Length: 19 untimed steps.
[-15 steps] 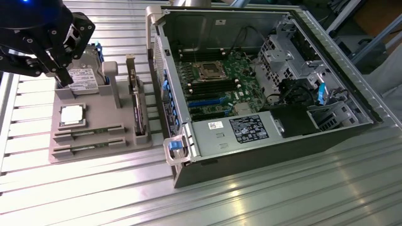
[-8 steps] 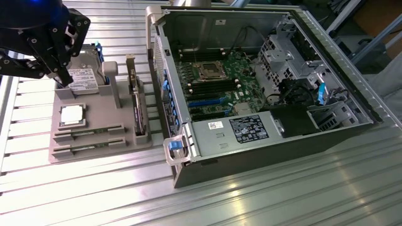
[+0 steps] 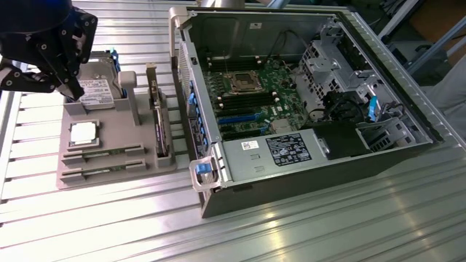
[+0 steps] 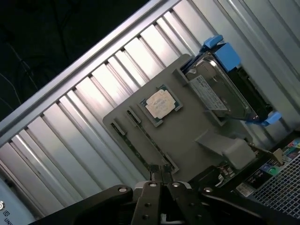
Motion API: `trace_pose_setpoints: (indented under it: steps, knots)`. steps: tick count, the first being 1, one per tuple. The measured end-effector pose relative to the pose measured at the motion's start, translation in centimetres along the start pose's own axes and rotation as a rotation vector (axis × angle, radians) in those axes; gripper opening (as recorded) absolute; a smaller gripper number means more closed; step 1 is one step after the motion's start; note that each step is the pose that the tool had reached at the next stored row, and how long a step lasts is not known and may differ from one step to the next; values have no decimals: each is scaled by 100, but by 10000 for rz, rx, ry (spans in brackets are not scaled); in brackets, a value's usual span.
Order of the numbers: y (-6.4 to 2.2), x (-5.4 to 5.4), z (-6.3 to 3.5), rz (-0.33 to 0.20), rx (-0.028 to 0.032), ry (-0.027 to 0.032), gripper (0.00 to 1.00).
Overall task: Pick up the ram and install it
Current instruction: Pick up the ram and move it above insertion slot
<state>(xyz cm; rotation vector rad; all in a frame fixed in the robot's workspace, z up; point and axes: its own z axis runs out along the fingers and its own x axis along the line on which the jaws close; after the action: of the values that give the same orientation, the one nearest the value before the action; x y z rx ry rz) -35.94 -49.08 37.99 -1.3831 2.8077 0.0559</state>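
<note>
Black gripper [image 4: 160, 171] hovers above the grey plastic tray [image 3: 117, 177], fingers [image 4: 153, 174] pressed together, holding nothing. 2 thin green RAM sticks [image 3: 102, 154] lie in tray slots beside the square silver CPU [image 3: 84, 132]. Judgement: open the fingers, centre over 1 stick, descend square.

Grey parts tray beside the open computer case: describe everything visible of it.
The grey parts tray looks like matte moulded plastic: a flat slab with raised holders. It lies flat on the ribbed metal table, at the exterior view's left of the open computer case. It carries a silver hard drive with blue rails, a square silver CPU chip, two thin green ram sticks in front slots and an expansion card on edge. The black gripper hangs over its hard-drive end.
</note>
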Motion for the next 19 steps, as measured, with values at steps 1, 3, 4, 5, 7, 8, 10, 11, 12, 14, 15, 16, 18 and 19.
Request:
trace_pose_setpoints:
  steps: [1,3,4,5,7,8,10,11,12,14,15,16,18,19]
  knots:
    - [0,0,0,-205,-5,6,11]
    - [0,0,0,-617,-16,16,11]
    - [0,0,0,-835,-21,23,11]
    - [0,0,0,-1171,-30,32,11]
    - [0,0,0,-1528,-39,42,11]
    - [0,0,0,-1717,-44,47,11]
    - [0,0,0,-2152,-55,58,11]
    - [0,0,0,-2298,-59,62,11]
    - [0,0,0,-2527,-65,69,11]
    - [0,0,0,-2959,-76,80,11]
    - [0,0,0,-3101,-80,84,11]
    - [0,0,0,-3297,-85,90,11]
    - [0,0,0,-3604,-93,98,11]
    - [0,0,0,-3747,-96,102,11]
